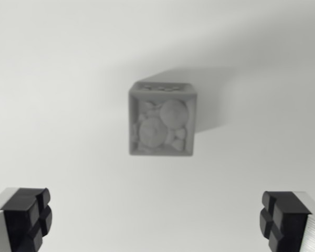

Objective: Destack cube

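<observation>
Grey cube stack point(161, 119) on pale table point(52, 79), seen blurred from the wrist view, centred above wide-spread empty gripper point(156, 218)

Risked nudging the stack off-centre or clamping both cubes together if lowered too deep; boundary between cubes too blurred to tell

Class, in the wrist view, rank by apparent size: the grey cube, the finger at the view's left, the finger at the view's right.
1. Grey patterned cube, largest.
2. The two black finger pads, left and right, look alike; both are cropped and nearer the camera, so no ranking between them.
</observation>
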### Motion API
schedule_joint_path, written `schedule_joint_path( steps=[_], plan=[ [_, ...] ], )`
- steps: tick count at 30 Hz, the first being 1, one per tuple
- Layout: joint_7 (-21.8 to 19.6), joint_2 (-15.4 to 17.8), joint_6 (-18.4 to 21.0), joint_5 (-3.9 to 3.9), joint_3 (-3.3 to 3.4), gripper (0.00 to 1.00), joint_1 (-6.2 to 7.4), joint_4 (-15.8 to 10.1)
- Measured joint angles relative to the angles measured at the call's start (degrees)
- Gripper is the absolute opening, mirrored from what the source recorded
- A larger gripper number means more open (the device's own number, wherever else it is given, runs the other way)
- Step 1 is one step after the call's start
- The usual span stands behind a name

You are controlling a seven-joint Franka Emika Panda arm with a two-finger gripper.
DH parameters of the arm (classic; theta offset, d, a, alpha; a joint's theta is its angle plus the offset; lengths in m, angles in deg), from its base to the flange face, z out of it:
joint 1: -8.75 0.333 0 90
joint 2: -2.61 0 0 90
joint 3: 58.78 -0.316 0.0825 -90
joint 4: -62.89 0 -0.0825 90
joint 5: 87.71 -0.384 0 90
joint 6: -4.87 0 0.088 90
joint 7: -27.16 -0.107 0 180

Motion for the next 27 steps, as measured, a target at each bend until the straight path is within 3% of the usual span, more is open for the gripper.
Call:
schedule_joint_path(
  steps=[12, 27],
  plan=[
    [-1.3, 7.4, 9.1, 1.7, 0.0, 1.0, -0.2, 1.9],
    [-2.0, 13.1, 18.2, 2.51, -0.16, 1.0, -0.2, 5.3]
  ],
)
